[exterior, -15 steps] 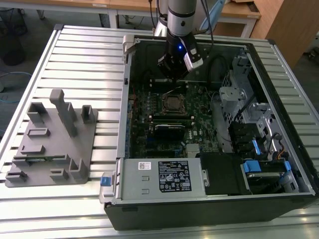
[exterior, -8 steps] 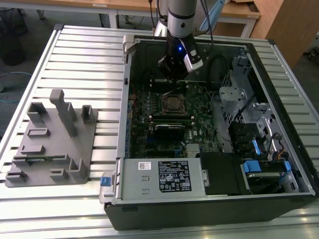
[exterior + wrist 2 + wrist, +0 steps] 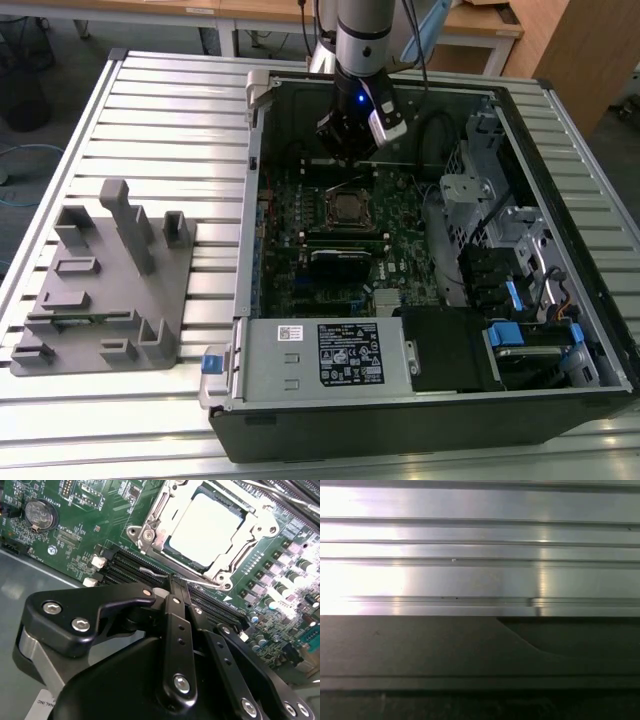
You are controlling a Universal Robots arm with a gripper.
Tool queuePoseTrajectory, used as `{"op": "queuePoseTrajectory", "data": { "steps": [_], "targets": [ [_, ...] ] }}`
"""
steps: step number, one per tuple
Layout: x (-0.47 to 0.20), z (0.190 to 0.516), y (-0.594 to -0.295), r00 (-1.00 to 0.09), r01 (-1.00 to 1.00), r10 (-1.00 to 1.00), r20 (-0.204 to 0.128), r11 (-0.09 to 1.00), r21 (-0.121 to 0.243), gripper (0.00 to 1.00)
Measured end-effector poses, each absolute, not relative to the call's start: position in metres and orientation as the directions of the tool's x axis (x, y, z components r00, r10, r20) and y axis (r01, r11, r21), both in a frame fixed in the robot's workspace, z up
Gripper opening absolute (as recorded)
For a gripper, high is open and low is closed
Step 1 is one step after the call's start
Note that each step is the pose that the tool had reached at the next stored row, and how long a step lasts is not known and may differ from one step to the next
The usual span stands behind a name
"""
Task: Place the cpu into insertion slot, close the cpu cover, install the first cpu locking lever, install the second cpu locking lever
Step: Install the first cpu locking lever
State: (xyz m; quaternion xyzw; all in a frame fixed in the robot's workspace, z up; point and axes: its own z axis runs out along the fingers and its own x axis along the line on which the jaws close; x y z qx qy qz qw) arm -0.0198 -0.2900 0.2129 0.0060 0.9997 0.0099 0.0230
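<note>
Hovering inside the open computer case point(image 3: 400, 440) on the slatted desk point(image 3: 170, 110), the hand point(image 3: 173, 582) is clenched, fingertips pressed together with nothing visibly between them, just beside the end of a thin wire lever point(image 3: 151, 571). The cpu point(image 3: 207, 527) lies flat on the green motherboard point(image 3: 95, 525), framed by the lowered cpu cover point(image 3: 159, 517).

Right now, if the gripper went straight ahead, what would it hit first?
Probably the black memory slots beside the cpu cover, just ahead of the gripper; depth is unclear.
</note>
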Motion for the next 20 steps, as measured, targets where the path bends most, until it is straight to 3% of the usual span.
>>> {"op": "queuePoseTrajectory", "data": {
  "steps": [2,20],
  "targets": [
    [-0.0197,0.2128,-0.29,-0.999,0.012,0.014,-0.046,0.999,0.043,0.11],
    [-0.0262,0.2119,-0.29,-0.999,0.011,0.014,-0.052,0.999,0.049,0.11]
  ]
}}
